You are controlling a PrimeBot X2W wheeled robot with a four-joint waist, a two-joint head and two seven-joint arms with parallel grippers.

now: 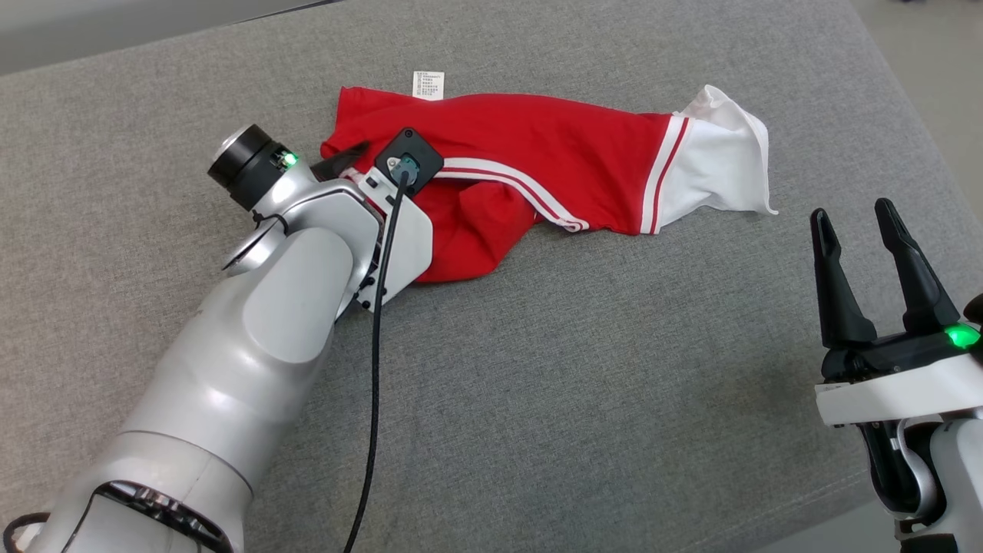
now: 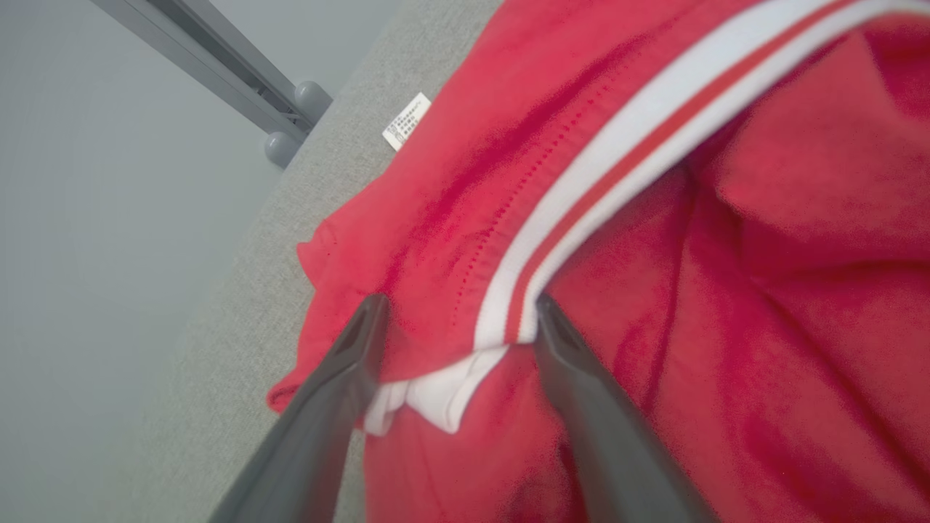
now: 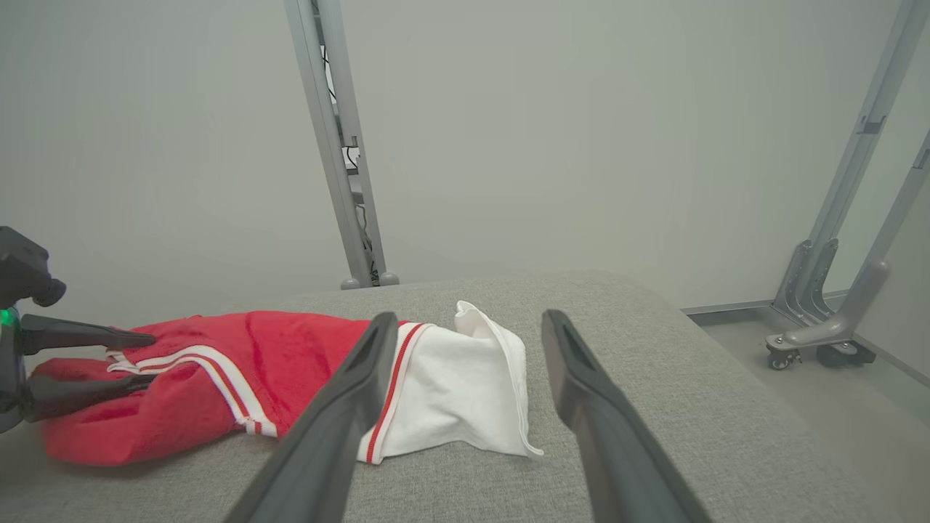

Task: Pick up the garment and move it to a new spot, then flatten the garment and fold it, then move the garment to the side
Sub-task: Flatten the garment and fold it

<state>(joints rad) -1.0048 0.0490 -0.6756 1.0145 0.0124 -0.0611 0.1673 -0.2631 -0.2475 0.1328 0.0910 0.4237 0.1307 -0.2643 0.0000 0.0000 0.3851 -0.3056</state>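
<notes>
**Head view:** A red and white garment lies crumpled across the far half of a grey fabric surface, its label poking out at the far edge. The left gripper reaches into the red end. Its own wrist block covers one fingertip, so the amount of cloth between the fingers cannot be read here. The right gripper waits near the right edge with its fingers spread and empty, well apart from the white end. Lifted from the red end alone, the garment would probably rise in a bunch and trail.

**Left wrist view:** The two dark fingers stand apart, astride a red fold and the tail of the white stripe. Closing here could catch several layers at once. It could also catch only the top layer, which might then slip free. The layers underneath are hidden, and the nearest cloth is blurred.

**Right wrist view:** The right gripper's spread fingers frame the white end from a distance, touching nothing. The left gripper sits at the left edge, partly cut off. Whether its lower finger runs under the cloth or over it cannot be told.
</notes>
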